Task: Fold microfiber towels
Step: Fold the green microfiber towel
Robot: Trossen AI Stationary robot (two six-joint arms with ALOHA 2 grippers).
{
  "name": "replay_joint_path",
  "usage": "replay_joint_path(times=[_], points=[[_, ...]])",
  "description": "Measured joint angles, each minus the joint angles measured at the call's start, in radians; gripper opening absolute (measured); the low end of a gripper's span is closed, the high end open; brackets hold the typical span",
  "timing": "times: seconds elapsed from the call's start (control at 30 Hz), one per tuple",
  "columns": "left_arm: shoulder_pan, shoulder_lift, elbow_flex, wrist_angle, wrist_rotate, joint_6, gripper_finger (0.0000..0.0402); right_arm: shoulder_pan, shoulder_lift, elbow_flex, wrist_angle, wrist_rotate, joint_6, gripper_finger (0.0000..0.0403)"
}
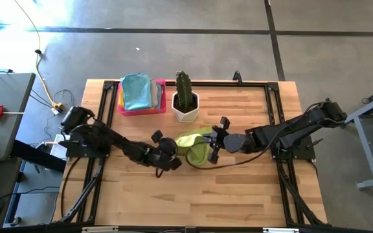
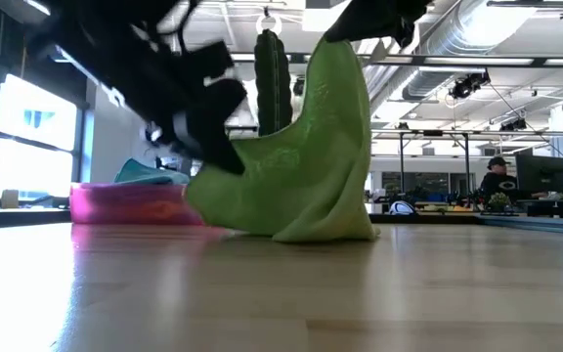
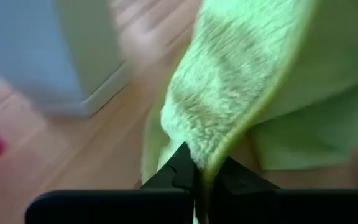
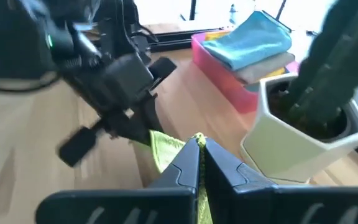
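A lime green microfiber towel [image 1: 196, 145] is held up between my two grippers at the table's middle, in front of the cactus pot. Its lower part [image 2: 321, 227] rests bunched on the wood. My left gripper [image 1: 173, 155] is shut on the towel's low left side. My right gripper [image 1: 212, 145] is shut on its raised right part. Other folded towels, a light blue one [image 1: 136, 90] on top, lie stacked in the pink tray [image 1: 123, 110] at the far left. My left gripper pinches a hemmed edge of the green towel [image 3: 211, 163] between its two fingers, coming from the table's left and slanting down. The cloth rises away from the fingers; one layer or several, I cannot tell. My right gripper pinches the towel's top corner [image 4: 188, 144] between its two fingers, coming from the table's right. The towel hangs below it [image 2: 345, 88], with its bottom on the table.
A cactus in a white pot [image 1: 186, 103] stands right behind the towel, close to both grippers. The pink tray sits to its left at the far edge. Bare wood [image 1: 193, 194] lies toward the near edge. A black frame [image 1: 274, 110] borders the table.
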Motion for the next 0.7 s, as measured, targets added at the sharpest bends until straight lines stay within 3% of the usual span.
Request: replay_joint_path(times=[0.27, 0.5, 0.7], points=[[-0.080, -0.227, 0.138, -0.266, -0.053, 0.275, 0.0001, 0.071, -0.052, 0.001, 0.039, 0.036, -0.203, 0.0000], [-0.131, -0.373, 0.296, -0.474, -0.262, 0.495, 0.0001, 0.121, -0.138, 0.001, 0.043, 0.290, -0.500, 0.0000], [-0.123, -0.416, 0.342, -0.470, -0.309, 0.651, 0.0000, 0.087, -0.166, 0.001, 0.044, 0.478, -0.564, 0.0000]])
